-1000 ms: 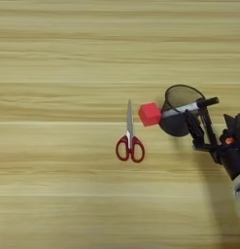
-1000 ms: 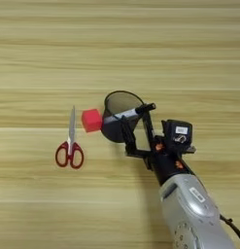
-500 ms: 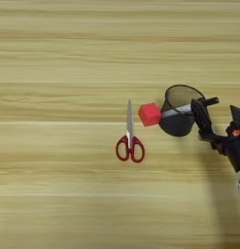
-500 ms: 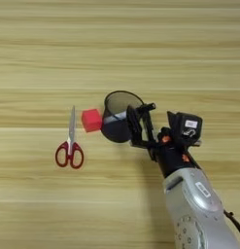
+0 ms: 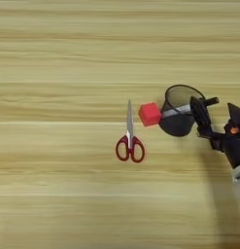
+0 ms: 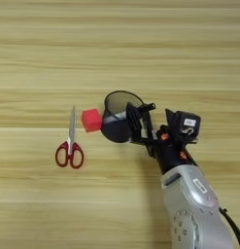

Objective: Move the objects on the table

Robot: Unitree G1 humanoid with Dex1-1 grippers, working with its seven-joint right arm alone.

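Open by the marker (image 5: 182, 109), the right gripper (image 5: 201, 116) in the left eye view sits at the right rim of the pen cup (image 5: 180, 116), with only its dark fingers and part of the wrist showing at the picture's right edge. Against the frames of a second ago, the gripper has crept a little to its left, and the marker still lies across the cup's mouth; I judge this the start of dropping the marker in. Further left of the gripper, just beyond the cup, sits a red cube (image 5: 150, 114), and beyond that red-handled scissors (image 5: 129, 138), neither moved. In the right eye view the silver forearm (image 6: 194, 204) rises from the bottom edge to the same gripper (image 6: 139, 120), fingers open by the slim grey-white marker (image 6: 122, 115), whose black cap pokes out on the gripper's right. The cup (image 6: 117, 116) is round black mesh, standing slightly tilted on the table (image 6: 116, 39), touching or nearly touching the cube (image 6: 92, 120).
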